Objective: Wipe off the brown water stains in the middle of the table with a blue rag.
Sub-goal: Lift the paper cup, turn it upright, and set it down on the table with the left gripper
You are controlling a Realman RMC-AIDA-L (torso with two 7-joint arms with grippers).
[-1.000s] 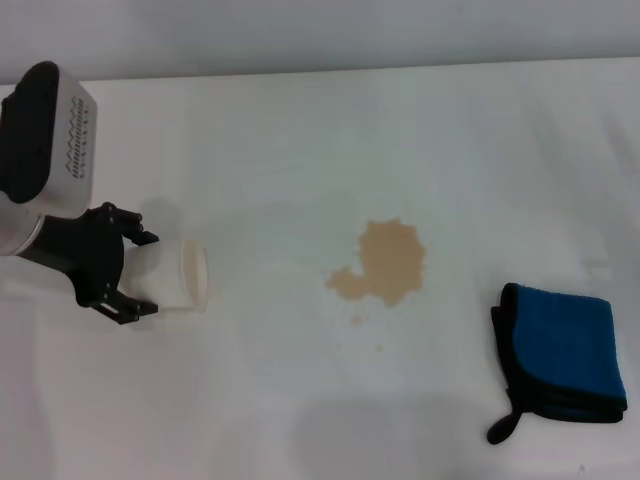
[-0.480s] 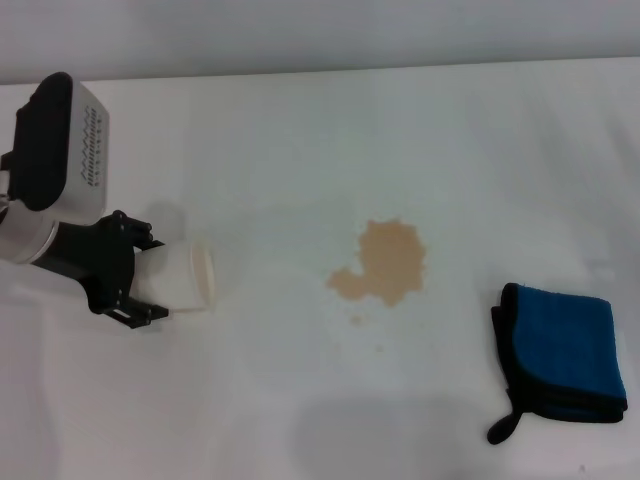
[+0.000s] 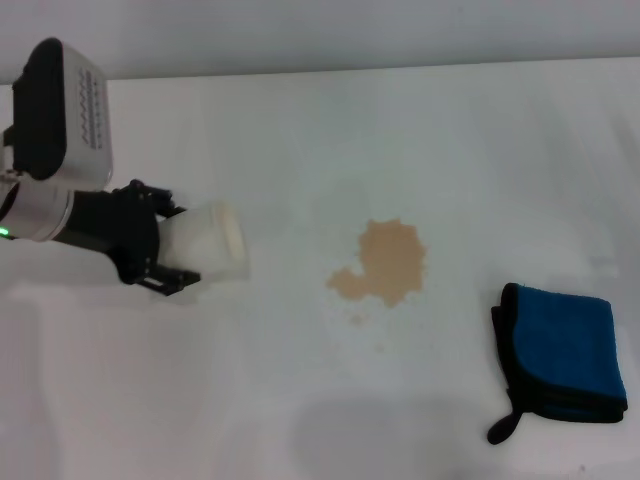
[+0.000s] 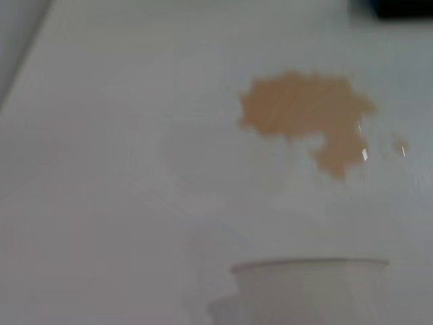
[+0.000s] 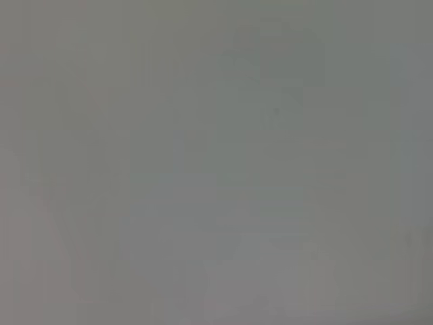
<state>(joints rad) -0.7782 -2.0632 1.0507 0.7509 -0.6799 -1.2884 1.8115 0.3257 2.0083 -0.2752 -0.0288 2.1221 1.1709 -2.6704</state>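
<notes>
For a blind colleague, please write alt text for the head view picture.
The left gripper holds a white paper cup on its side at the left of the white table. An irregular tan-brown stain lies mid-table, and a folded blue rag with black edging lies untouched at the right.

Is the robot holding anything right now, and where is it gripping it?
Yes: the left gripper holds a white paper cup on its side, clamped around its base end.

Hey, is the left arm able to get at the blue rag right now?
Probably not: the left gripper is shut on the paper cup at the table's left, with the brown water stains between it and the blue rag.
</notes>
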